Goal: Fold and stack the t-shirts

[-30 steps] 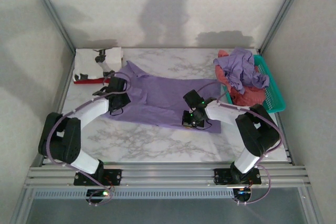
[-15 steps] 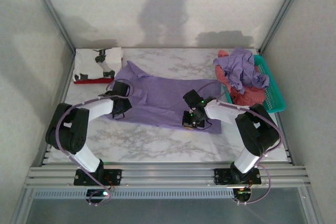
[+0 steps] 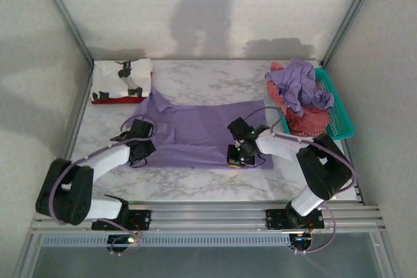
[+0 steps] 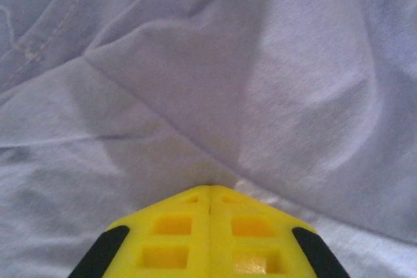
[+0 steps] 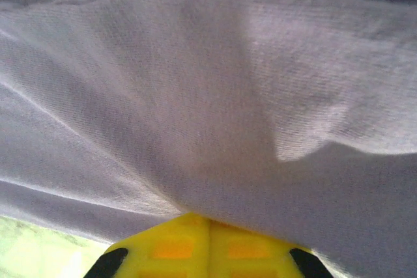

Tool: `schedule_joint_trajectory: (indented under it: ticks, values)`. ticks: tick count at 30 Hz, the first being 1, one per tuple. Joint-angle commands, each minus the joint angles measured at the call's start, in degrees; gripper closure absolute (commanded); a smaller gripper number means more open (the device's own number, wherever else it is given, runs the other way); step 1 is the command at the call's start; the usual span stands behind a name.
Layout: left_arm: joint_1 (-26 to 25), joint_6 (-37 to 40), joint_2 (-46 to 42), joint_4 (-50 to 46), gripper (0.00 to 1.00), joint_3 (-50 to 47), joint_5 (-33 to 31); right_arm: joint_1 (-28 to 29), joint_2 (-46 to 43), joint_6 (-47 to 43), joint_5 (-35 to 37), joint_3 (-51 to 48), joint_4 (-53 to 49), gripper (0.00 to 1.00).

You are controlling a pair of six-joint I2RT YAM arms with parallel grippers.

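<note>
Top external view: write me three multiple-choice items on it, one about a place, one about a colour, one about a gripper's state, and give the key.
1. Where on the table does the teal basket stand?
A. at the right edge
B. in the far left corner
C. between the arm bases

2. What colour is the spread shirt?
A. white
B. lavender
C. green

3. How is the left gripper?
A. open above bare marble
B. shut on the basket
C. shut on the spread shirt

Key:
1 A, the basket lies along the table's right side.
2 B, the cloth laid flat in the middle is lavender.
3 C, in the left wrist view the fingers meet with lavender cloth drawn into their tips.
</note>
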Motion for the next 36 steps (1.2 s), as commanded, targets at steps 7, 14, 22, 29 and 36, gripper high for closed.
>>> schedule_joint_trajectory:
  ticks: [7,14,22,29,36]
  values:
    - [-0.6,0.9,-4.2,-10.6,1.00,8.9,0.0,-0.7,-4.3,-1.0,1.8,6.4,-7.8,0.92]
    - [-0.7,3.9,8.0,-5.0,1.00,14.6,0.9,-2.9,3.1,-2.8,0.2,11.2,-4.4,0.92]
    - [-0.5,3.6,13.8,2.4,1.00,9.8,4.6,-2.9,7.0,-2.9,-0.8,8.5,-1.6,0.93]
    - [-0.6,1.2,9.0,1.8,1.00,3.0,2.7,-2.2,5.8,-2.1,-2.1,3.2,-0.6,0.93]
    - [-0.6,-2.1,0.8,1.6,1.00,-3.8,3.5,1.9,1.7,1.9,-1.0,-5.2,0.6,0.93]
